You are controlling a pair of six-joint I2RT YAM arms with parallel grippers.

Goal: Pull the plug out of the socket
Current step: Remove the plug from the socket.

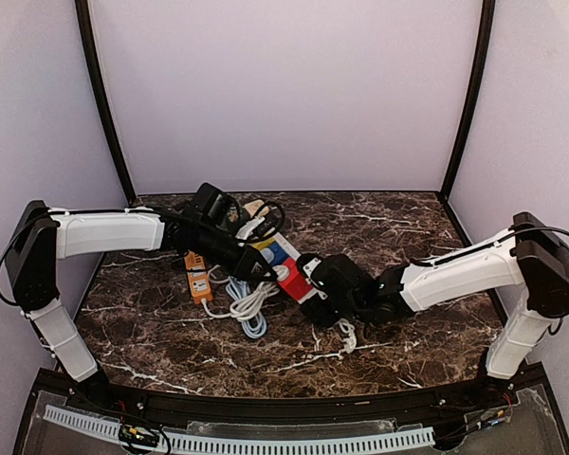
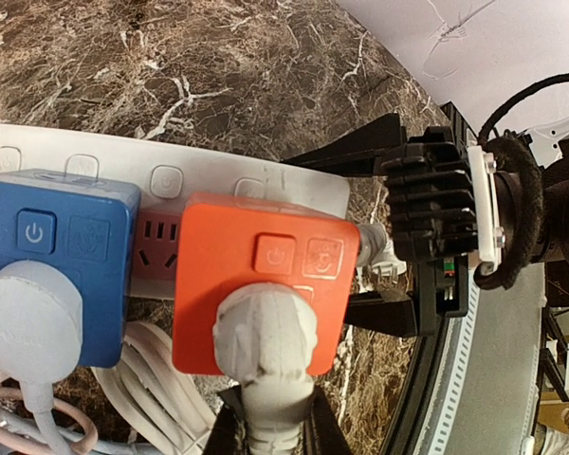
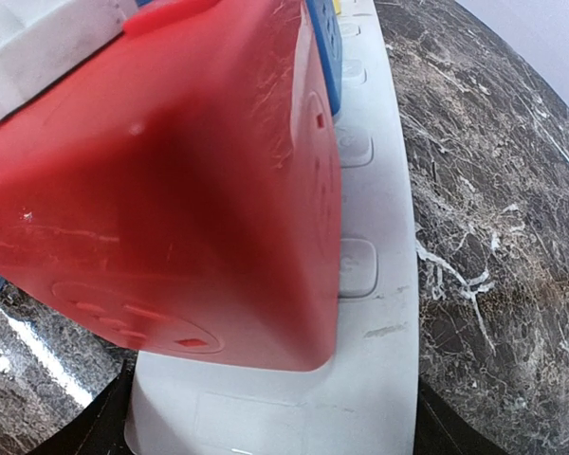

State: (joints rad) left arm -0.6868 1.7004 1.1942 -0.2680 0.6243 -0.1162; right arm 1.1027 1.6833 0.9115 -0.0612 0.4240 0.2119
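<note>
Left gripper (image 2: 270,434): closed on the white plug (image 2: 266,332), one black finger on each side of the plug's body where the cord leaves it.
White plug: seated in the face of the red cube socket (image 2: 266,251), right in front of the left fingertips.
Red cube socket: sits on the white power strip (image 2: 209,175), at the end nearest the right gripper (image 2: 362,237).
Right gripper: jaws set wide and clamped across the end of the power strip, one finger against each long edge; the red cube fills the wrist view just ahead of the fingers.
Blue cube socket (image 2: 57,256): on the same strip beyond the red cube from the right gripper, with a bare red outlet between them; it carries its own grey plug (image 2: 28,327).
Coiled white cable (image 1: 249,305): on the marble table (image 1: 408,227), just below the left gripper in the top view.
Grippers: close together, meeting at the red cube from opposite sides.
</note>
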